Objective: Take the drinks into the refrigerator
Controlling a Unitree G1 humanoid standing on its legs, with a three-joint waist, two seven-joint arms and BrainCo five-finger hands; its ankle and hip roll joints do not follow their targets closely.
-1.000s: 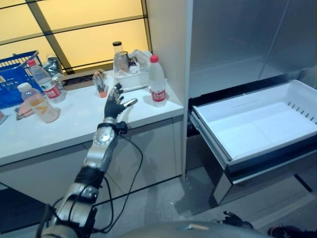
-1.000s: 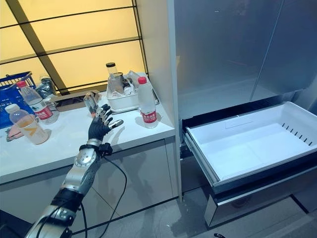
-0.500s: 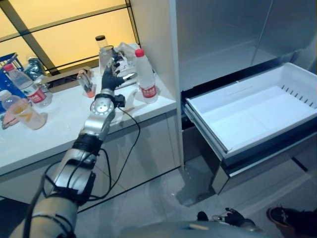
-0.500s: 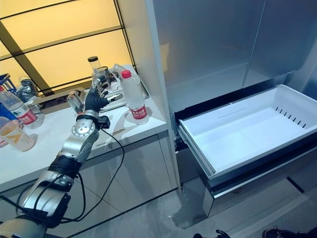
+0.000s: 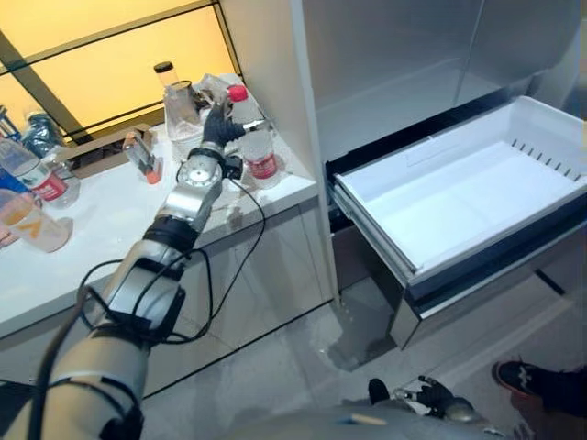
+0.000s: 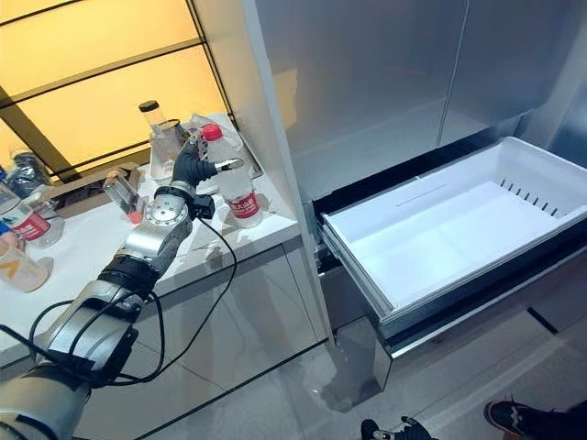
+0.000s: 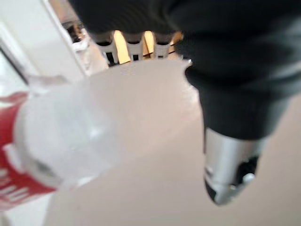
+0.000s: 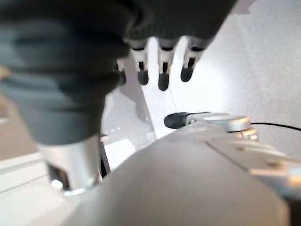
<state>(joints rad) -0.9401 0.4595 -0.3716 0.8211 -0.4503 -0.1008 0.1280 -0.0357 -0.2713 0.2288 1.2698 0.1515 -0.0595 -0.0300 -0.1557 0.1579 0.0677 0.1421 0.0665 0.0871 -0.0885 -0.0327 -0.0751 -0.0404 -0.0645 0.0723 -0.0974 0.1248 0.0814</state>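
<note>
While our left hand (image 6: 190, 167) reaches across the tabletop (image 5: 101, 215), its fingers sit against the far side of the bottle (image 6: 233, 188) and its thumb comes round the near side at about shoulder height; the wrist view puts the clear body right in the palm, so we judge the hand is placed round it, though not yet closing. That bottle, red cap and red label, stands upright near the tabletop's 3 o'clock edge, just beside the refrigerator's white side wall. At 10 o'clock from it sits a white tray (image 5: 188, 139) of jars; two more bottles (image 5: 37, 174) stand well apart toward 9 o'clock. The drawer (image 6: 459, 229) is pulled open and bare, off at 3 o'clock and lower.

We expect thin plastic that gives under a squeeze and a smooth, possibly slick wall; how full it is we cannot tell, so we would assume some weight. The label band looks the best hold, being straight-sided and less slippery than the tapered neck.

Our right hand (image 8: 160, 61) hangs low over the floor with fingers relaxed and straight, holding nothing.
</note>
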